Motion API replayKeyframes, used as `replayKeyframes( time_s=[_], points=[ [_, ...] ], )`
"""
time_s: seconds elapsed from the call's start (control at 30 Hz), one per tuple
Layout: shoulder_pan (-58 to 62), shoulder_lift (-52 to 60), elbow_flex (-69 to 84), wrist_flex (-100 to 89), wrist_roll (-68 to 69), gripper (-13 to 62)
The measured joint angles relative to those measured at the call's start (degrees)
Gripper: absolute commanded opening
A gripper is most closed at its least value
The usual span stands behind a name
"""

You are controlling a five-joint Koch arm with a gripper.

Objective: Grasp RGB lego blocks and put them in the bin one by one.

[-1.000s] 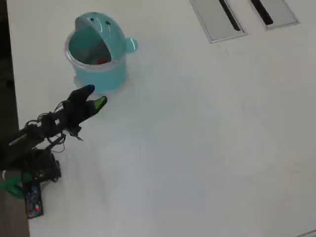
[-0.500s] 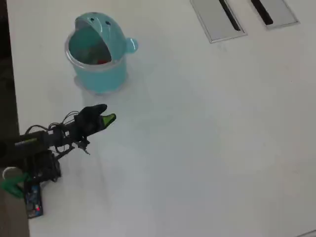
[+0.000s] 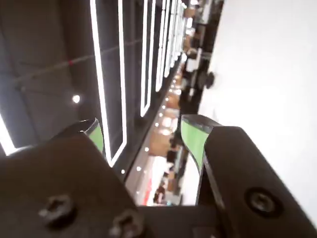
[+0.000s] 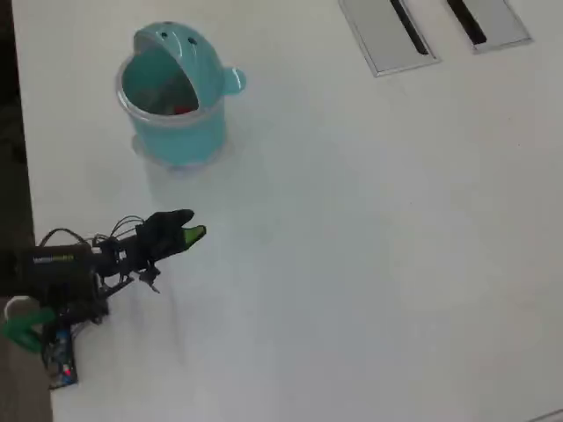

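Gripper [image 4: 195, 233] sits low over the white table [image 4: 369, 246] in the overhead view, well apart from the teal bin [image 4: 176, 123] beyond it, with green-padded fingertips [image 3: 193, 136] standing apart in the wrist view and nothing held between them. Inside the bin's open mouth a red lego block [image 4: 183, 109] is visible; no other block can be made out. Two grey slotted plates [image 4: 387, 31] lie at the table's far edge.

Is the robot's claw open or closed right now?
Open. In the wrist view the gripper has its two green-tipped fingers standing apart, with a clear gap between them and nothing held there.
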Motion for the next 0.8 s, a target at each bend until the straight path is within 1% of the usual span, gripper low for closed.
replayKeyframes(
  time_s=[0.3,0.7,0.8],
  points=[
    [0.0,0.0,7.82,-6.94,0.97,29.4],
    [-0.79,0.0,21.97,-17.31,1.49,29.4],
    [-1.23,0.0,23.29,-18.72,1.76,29.4]
  ],
)
